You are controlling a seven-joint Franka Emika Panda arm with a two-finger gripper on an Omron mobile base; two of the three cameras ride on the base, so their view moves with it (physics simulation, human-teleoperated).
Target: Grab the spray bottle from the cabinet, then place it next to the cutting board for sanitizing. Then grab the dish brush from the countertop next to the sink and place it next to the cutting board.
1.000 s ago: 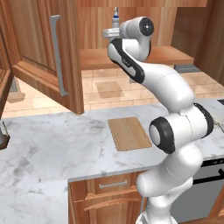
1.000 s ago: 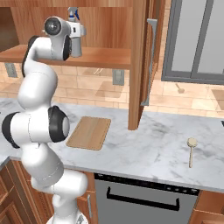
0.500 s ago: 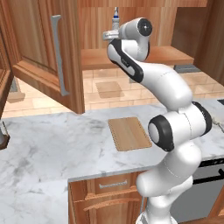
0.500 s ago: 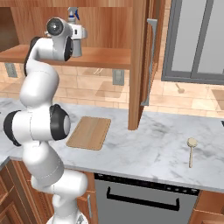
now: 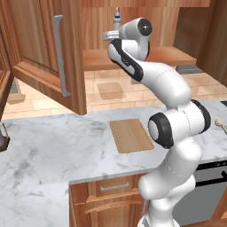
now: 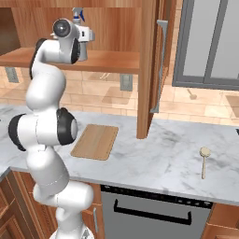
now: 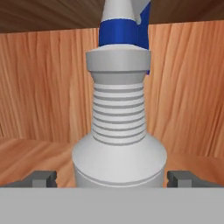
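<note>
At centre frame, the wide-open claw flanks the unlabelled spray bottle on the cabinet shelf, gripping nothing.

From behind-left and behind-right we look forward and down over the bench; both views share the cutting board and cabinet shelf. Our hand camera sits close, the spray bottle at centre frame.
</note>
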